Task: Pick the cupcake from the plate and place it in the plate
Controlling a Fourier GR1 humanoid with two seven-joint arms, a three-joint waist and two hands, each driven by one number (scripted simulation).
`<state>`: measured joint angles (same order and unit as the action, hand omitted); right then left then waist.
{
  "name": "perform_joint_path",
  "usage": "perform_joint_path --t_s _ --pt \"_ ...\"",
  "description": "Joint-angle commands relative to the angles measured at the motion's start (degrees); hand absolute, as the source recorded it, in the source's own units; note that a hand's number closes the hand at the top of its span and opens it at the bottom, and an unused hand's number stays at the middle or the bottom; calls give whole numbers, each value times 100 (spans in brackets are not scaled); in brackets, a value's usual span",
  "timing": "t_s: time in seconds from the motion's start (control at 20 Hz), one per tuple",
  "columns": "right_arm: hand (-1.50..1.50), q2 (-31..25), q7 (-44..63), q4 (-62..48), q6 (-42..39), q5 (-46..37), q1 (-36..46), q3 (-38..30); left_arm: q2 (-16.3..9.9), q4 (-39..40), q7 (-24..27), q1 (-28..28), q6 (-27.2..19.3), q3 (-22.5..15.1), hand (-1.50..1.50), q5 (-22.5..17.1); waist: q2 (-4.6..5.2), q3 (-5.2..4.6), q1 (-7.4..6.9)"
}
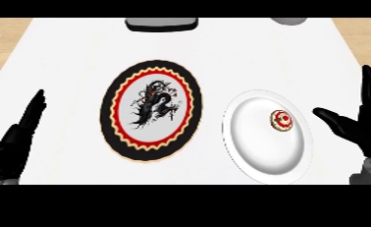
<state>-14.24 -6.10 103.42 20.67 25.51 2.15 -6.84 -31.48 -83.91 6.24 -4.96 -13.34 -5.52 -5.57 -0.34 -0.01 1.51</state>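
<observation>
A white counter [239, 49] fills most of the frame, with a strip of pale wood showing at the upper left and upper right corners. On it, right of centre, lies a plain white plate [253, 147], and the cupcake [282, 120] sits on its upper right part, seen from above as a small round thing with a red and white top. Left of it, in the middle of the frame, lies a larger patterned plate [116, 123] with a black rim, a red and cream zigzag ring and a black dragon-like figure on a pale grey centre. The two plates lie near each other but do not touch, and nothing rests on the patterned one.

At the top edge a dark grey boxy thing [161, 23] is cut off by the frame, so its kind is hard to make out; a lighter grey rounded thing [288, 20] at the upper right is cut off likewise.

The right hand [348, 127] shows at the right edge, just beside the white plate, its fingers straight and spread apart, holding nothing; one finger points toward the cupcake without touching it, and another rises along the frame's edge. The left hand [22, 132] shows at the lower left edge, fingers straight and up, well apart from both plates, resting. Both forearms are mostly cut off by the frame. Nothing lies between the right hand and the cupcake.
</observation>
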Motion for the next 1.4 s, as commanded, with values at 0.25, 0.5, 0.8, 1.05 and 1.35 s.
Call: perform_joint_path --t_s 0.25,0.5,0.8,1.05,1.35 --pt "-150 221 -48 1876 -231 -196 -1830 173 255 47 322 -99 138 38 0 249 18 -1 -83" --pt "-150 -1220 961 1898 -812 -609 -2184 -31 303 -183 225 -162 -3 -5 0 315 17 -10 -69" --pt "-150 -2363 2497 1858 -1069 -820 -1715 -233 260 106 328 9 284 86 0 249 49 -14 -178" --pt "-150 -2601 2979 1227 -1582 -896 -1355 -43 300 -7 264 -1 303 125 0 384 39 -1 -204" --pt "-150 -2847 3603 740 -2290 -814 -705 281 331 338 295 297 477 302 0 437 46 -1 -184"
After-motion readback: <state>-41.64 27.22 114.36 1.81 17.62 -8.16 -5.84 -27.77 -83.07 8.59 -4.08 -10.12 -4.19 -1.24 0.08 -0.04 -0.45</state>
